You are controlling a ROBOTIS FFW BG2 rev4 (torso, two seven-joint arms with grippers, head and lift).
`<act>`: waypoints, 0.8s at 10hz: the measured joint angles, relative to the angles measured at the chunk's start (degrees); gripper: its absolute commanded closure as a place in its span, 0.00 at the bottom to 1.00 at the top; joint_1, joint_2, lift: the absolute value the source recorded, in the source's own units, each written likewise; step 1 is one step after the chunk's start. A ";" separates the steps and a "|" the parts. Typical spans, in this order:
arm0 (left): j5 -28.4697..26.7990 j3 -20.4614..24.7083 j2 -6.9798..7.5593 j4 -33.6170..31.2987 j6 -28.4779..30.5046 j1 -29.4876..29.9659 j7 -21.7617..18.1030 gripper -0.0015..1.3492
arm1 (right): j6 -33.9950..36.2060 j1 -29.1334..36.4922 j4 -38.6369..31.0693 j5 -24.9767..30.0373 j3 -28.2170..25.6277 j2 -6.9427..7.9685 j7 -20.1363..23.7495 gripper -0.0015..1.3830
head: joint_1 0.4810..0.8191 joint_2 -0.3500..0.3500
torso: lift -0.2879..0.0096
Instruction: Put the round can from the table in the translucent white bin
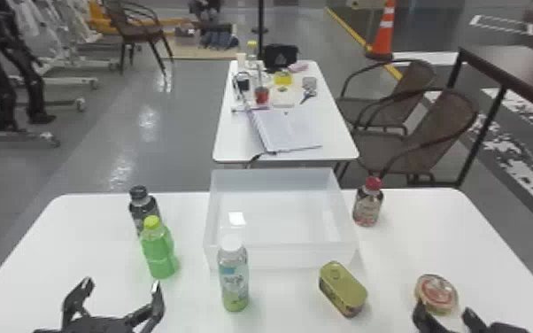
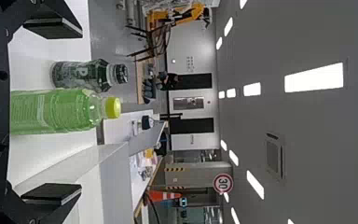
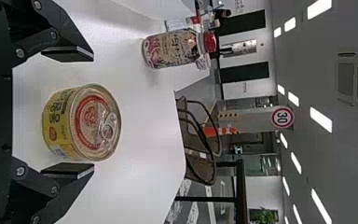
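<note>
The round can stands upright on the table's right side. My right gripper is just on the near side of it in the head view. In the right wrist view the can sits between the spread fingers of my right gripper, with a gap on at least one side. The translucent white bin stands at the table's back middle. My left gripper is parked open at the front left; in the left wrist view that gripper has nothing held.
An oval tin lies between bin and round can. A clear bottle stands before the bin, a green bottle and a dark bottle left of it. A red-capped bottle stands right of the bin.
</note>
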 measured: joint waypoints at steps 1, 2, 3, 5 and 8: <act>0.04 0.00 0.00 0.04 -0.02 0.00 0.00 0.10 | -0.76 -1.35 1.93 -0.11 0.00 -0.49 0.80 0.31 | 0.20 0.50 | 0.63; 0.09 0.00 0.00 0.07 -0.01 -0.02 0.00 0.10 | -1.43 -2.32 3.46 -0.24 -0.01 -0.83 1.24 0.31 | 0.20 0.50 | 0.63; 0.13 0.00 0.00 0.11 0.00 -0.04 0.00 0.10 | -1.53 -2.94 4.52 -0.21 -0.01 -0.73 1.13 0.31 | 0.20 0.50 | 0.63; 0.14 0.00 0.00 0.16 -0.06 -0.04 0.00 0.10 | -0.72 -3.90 6.01 -0.22 -0.01 -0.22 0.94 0.30 | 0.20 0.50 | 0.63; 0.21 0.08 0.00 0.26 -0.46 -0.04 -0.01 0.10 | -0.16 -3.46 4.75 2.63 0.00 0.50 -3.06 0.08 | 0.20 0.50 | 0.63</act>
